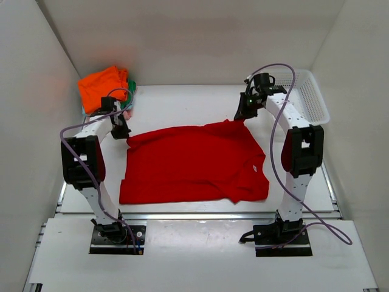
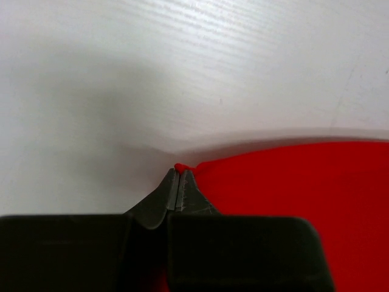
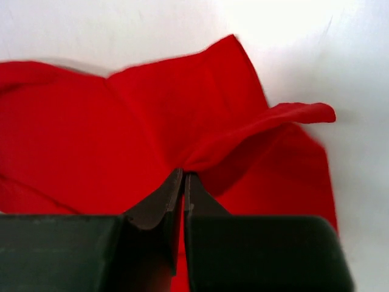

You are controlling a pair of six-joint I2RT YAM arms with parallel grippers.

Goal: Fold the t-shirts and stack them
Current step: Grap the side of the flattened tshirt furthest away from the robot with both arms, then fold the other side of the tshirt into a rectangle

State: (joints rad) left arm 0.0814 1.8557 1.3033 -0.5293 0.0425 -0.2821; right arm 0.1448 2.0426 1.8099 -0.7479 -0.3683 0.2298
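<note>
The left end effector (image 2: 179, 180) is clamped on the far-left corner of the red t-shirt (image 1: 194, 167), and the right end effector (image 3: 183, 180) is clamped on a raised fold at its far-right corner. The shirt lies spread on the bench (image 1: 182, 106), only partly folded. A folded orange t-shirt (image 1: 100, 88) tops the stack at far left, so this one looks like the last to go.

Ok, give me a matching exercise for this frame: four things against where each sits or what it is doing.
Things:
1. red t-shirt
2. orange t-shirt
3. basket
4. right fingers

Places or states:
a. far left corner of the table
b. far right corner of the table
c. spread out mid-table
d. shut, pinching red cloth

Pairs: 1-c, 2-a, 3-b, 4-d
</note>
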